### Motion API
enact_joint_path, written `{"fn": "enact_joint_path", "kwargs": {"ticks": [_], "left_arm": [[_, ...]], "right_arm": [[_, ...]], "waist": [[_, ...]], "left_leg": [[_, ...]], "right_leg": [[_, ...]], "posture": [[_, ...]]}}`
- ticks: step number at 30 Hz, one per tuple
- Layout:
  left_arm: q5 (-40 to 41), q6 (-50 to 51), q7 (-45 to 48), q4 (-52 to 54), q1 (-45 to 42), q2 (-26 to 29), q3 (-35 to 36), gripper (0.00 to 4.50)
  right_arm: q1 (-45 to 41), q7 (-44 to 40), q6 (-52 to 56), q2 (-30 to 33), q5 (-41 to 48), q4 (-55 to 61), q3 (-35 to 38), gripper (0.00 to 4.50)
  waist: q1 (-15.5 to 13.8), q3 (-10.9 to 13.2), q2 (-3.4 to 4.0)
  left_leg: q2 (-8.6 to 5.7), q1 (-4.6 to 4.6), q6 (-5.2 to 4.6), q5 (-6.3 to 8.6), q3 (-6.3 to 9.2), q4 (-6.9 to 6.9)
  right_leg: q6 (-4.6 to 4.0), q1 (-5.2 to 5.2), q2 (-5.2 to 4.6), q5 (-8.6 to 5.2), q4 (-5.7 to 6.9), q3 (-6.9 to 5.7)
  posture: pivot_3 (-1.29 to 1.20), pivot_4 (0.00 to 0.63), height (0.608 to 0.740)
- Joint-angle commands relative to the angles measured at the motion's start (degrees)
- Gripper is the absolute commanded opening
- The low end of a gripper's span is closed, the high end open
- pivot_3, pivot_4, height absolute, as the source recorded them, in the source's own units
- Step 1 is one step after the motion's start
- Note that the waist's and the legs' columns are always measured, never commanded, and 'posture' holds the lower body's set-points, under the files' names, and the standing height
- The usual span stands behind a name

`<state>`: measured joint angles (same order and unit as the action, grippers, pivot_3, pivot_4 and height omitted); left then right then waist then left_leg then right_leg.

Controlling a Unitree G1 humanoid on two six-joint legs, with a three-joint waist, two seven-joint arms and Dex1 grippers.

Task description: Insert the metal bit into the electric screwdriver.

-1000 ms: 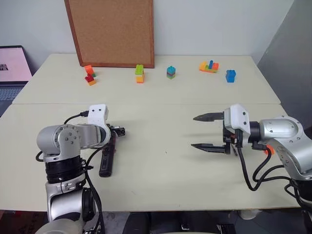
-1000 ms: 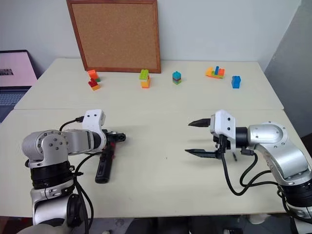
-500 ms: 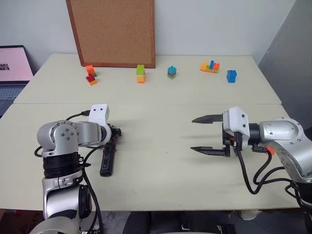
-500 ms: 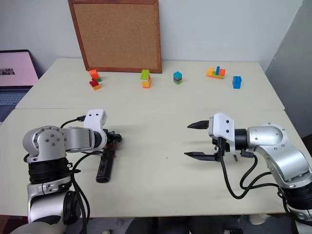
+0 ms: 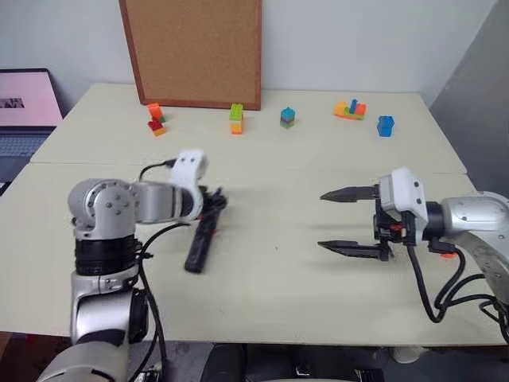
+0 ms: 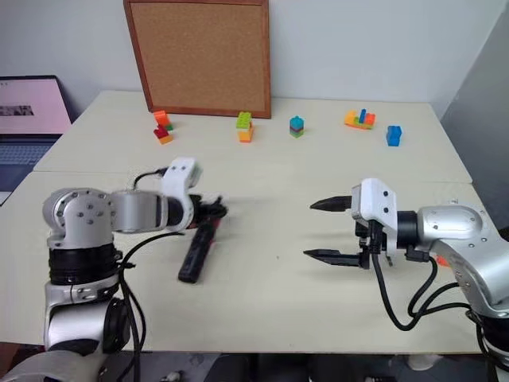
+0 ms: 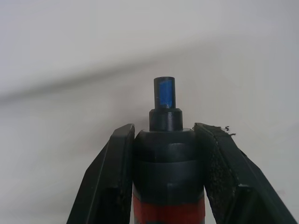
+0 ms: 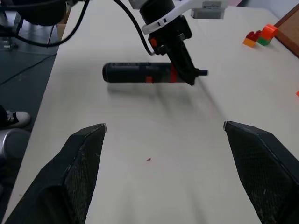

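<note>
The electric screwdriver (image 5: pixel 199 247) is a black pen-shaped tool with a red band. My left gripper (image 5: pixel 215 205) is shut on it just behind the narrow tip. In the left wrist view the tip (image 7: pixel 164 100) pokes out between the two fingers (image 7: pixel 114 172), with the red band below. The right wrist view shows the screwdriver (image 8: pixel 135 73) with its tip end held up and its shadow on the table under it. My right gripper (image 5: pixel 321 220) hovers open to the right, pointing toward the screwdriver, with nothing between its fingers. I cannot make out the metal bit.
A corkboard (image 5: pixel 195 52) leans on the back wall and a laptop (image 5: pixel 24 103) sits at the far left. Small brick stacks (image 5: pixel 236 118) stand in a row along the back of the cream table (image 5: pixel 270 294), with a blue one (image 5: pixel 386 126) at the right.
My left gripper shut on the screwdriver's tip end, then lifted that end and carried it to the right. The right gripper stayed open and nearly still. The camera also shifted slightly.
</note>
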<state>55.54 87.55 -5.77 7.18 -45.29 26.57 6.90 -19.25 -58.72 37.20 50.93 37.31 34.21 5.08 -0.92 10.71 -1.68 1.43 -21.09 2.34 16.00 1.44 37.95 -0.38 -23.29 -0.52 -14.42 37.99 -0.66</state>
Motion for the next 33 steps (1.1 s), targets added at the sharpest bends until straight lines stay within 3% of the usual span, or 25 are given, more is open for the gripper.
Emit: {"fn": "enact_joint_path", "kwargs": {"ticks": [1,7,14,26,33], "left_arm": [[-7.21,-20.67,14.68,8.3,-0.29,-0.62,-7.04,1.64],[-18.38,-43.73,25.51,9.42,3.94,-6.2,-13.73,1.64],[-32.32,-67.09,29.2,1.2,10.2,-13.46,-18.71,1.64],[-38.28,-73.86,32.02,4.2,25.17,-14.68,-19.52,1.64],[-36.68,-70.01,32.9,11.4,31.33,-9.86,-15.21,1.64]], "right_arm": [[3.56,4.06,5.24,1.48,5.57,5.02,7.22,4.24],[8.55,10.28,8.6,1.41,8.44,8.72,12.67,4.24],[6.93,15.26,7.47,0.63,5.78,8.95,10.36,4.24],[4.63,15.88,7.66,1.17,8.18,8.02,9.14,4.24],[5.16,14.65,6.74,2.5,7.19,7.54,8.12,4.24]], "waist": [[-0.01,0.0,0.0],[0.38,0.0,0.02],[0.57,0.0,0.01],[0.9,-0.01,0.02],[1.15,-0.03,0.06]], "left_leg": [[0.0,-0.01,0.0,0.0,-0.03,0.0],[0.06,0.04,-0.02,0.01,-0.14,-0.08],[0.0,0.01,-0.31,0.15,-0.25,0.0],[0.1,-0.02,-0.38,0.19,-0.28,-0.02],[0.15,0.12,-0.39,0.2,-0.31,-0.05]], "right_leg": [[0.01,0.0,0.0,-0.01,-0.02,0.02],[0.02,-0.01,0.04,-0.02,-0.01,0.1],[0.12,0.0,0.31,-0.01,-0.05,0.08],[0.09,-0.04,0.53,-0.03,-0.1,0.09],[0.09,0.02,0.62,-0.03,-0.06,0.09]], "posture": [[0.0,0.15,0.74],[0.0,0.15,0.74],[0.0,0.15,0.74],[0.0,0.15,0.74],[0.0,0.15,0.74]]}}
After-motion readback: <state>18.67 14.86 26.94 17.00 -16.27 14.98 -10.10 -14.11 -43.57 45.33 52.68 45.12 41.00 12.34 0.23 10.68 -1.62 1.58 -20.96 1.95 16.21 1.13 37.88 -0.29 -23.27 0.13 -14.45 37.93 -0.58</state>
